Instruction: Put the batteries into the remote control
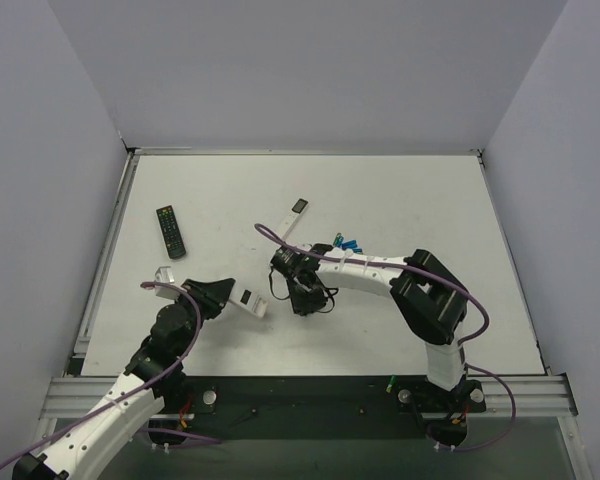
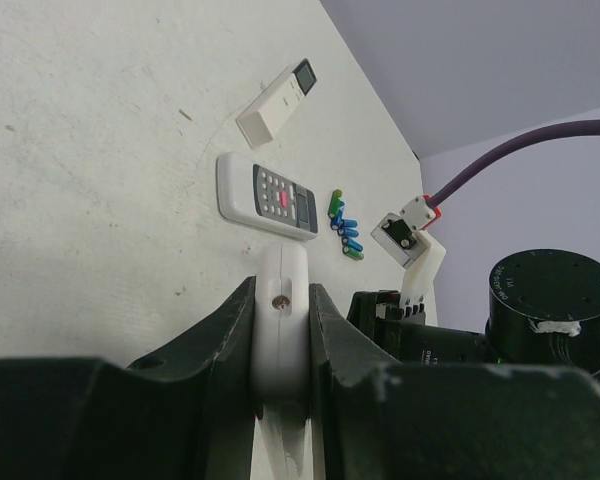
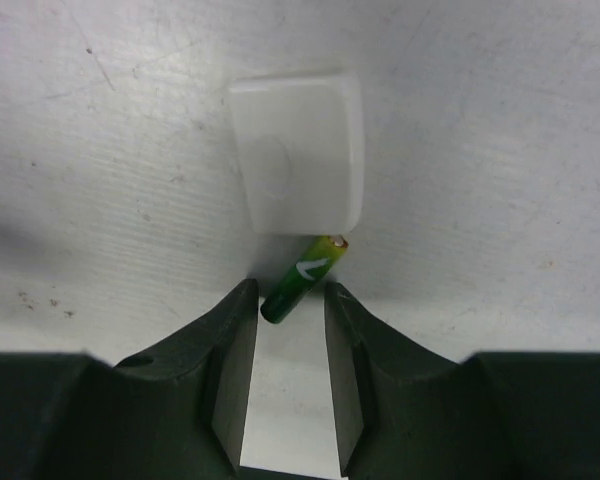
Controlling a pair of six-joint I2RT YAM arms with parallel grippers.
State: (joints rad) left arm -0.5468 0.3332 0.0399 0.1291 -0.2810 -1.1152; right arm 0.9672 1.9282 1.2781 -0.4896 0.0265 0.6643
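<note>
Top view: the remote control (image 1: pixel 252 303) lies at the back left, with loose batteries (image 1: pixel 346 243) heaped well to its right.

Left wrist: the left gripper (image 2: pixel 280 290) is clamped on a white screwed piece (image 2: pixel 280 350). The remote sits face-up and looks unloaded.

Right wrist: the right gripper (image 3: pixel 290 295) straddles a green battery (image 3: pixel 302 272) on the table. Pinched? Can't tell.

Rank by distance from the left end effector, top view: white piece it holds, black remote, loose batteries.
1. White piece: clamped in the left end effector.
2. Black remote: up and to its left.
3. Batteries: farthest, off to its upper right.
</note>
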